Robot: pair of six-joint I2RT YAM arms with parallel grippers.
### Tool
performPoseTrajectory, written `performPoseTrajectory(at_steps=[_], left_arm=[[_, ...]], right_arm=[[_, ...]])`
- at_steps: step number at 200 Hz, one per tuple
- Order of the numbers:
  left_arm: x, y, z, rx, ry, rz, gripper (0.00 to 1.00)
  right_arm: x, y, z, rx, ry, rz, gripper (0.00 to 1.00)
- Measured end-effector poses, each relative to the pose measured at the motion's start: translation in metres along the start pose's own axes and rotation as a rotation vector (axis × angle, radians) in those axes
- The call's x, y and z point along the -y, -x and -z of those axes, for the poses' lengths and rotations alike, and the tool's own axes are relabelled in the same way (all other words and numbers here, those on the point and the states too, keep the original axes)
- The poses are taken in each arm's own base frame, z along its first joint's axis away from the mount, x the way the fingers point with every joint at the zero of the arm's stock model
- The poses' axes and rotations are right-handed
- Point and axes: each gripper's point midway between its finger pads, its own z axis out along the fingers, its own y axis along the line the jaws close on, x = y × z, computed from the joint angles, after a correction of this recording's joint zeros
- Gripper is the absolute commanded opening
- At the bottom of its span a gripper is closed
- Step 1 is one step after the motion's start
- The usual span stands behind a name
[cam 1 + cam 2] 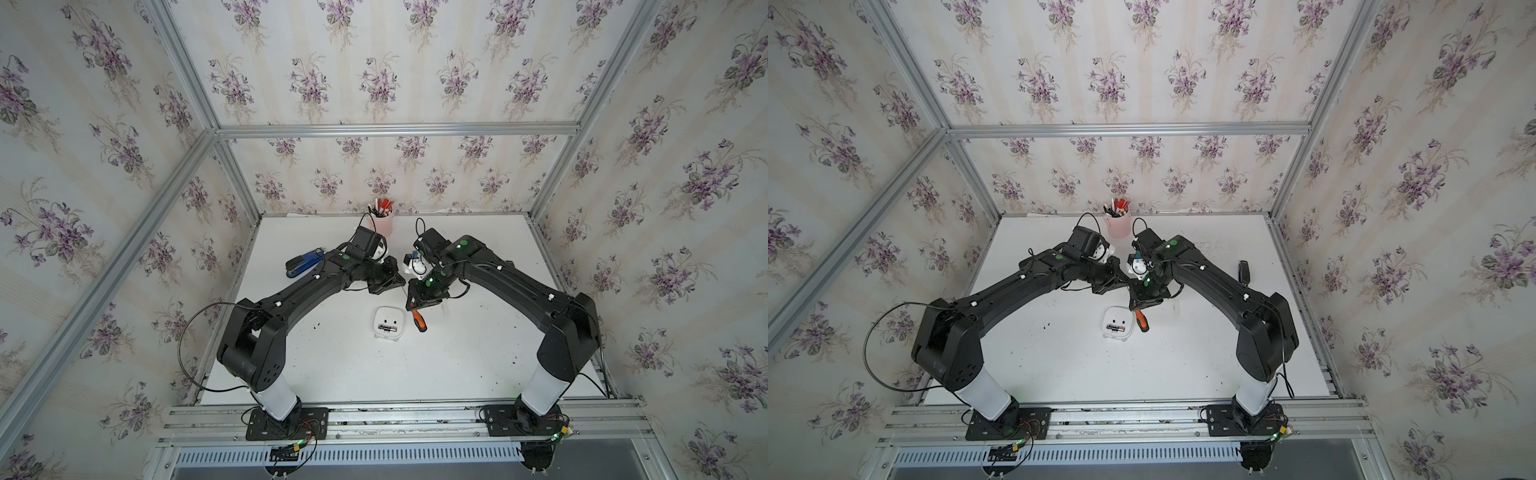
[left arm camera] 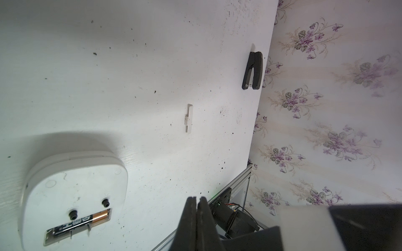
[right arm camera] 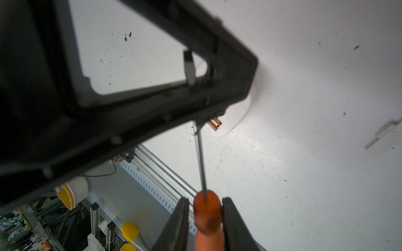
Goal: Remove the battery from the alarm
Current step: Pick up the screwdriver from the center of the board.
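Note:
The white alarm (image 1: pixel 388 316) (image 2: pixel 74 184) lies face down mid-table, its back compartment uncovered. The battery (image 1: pixel 388 330) (image 2: pixel 80 221), black with a copper end (image 3: pixel 215 123), sits inside it. My left gripper (image 2: pixel 196 198) hangs shut on the screwdriver's shaft above the table, just beyond the alarm (image 1: pixel 1118 316). My right gripper (image 3: pixel 205 200) hovers at the alarm's right side with the orange-handled screwdriver (image 3: pixel 207 215) (image 1: pixel 419 321) between its fingers. One finger touches the handle and a thin gap shows at the other. The handle looks blurred. The shaft points towards my left gripper.
A small white cover piece (image 2: pixel 189 118) (image 3: pixel 385 132) lies loose on the table beyond the alarm. A pink pen cup (image 1: pixel 382 224) stands at the back edge. A blue stapler (image 1: pixel 303 262) lies at the back left, and a black stapler (image 1: pixel 1244 270) by the right wall.

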Motion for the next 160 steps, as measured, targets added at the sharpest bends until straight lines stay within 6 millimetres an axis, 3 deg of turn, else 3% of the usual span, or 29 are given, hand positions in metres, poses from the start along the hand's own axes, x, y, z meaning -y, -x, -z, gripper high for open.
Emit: performPoseTrajectory(at_steps=[53, 105, 160], left_arm=[[-0.007, -0.004, 0.0, -0.005, 0.008, 0.011, 0.0], [-0.03, 0.003, 0.005, 0.048, -0.034, 0.114, 0.0], [-0.029, 0.023, 0.002, 0.156, -0.214, 0.193, 0.0]], right_arm=[[-0.004, 0.007, 0.008, 0.036, 0.02, 0.007, 0.53], [-0.007, 0.022, 0.041, 0.104, 0.006, 0.026, 0.64], [-0.018, 0.022, 0.067, 0.106, -0.041, 0.085, 0.71]])
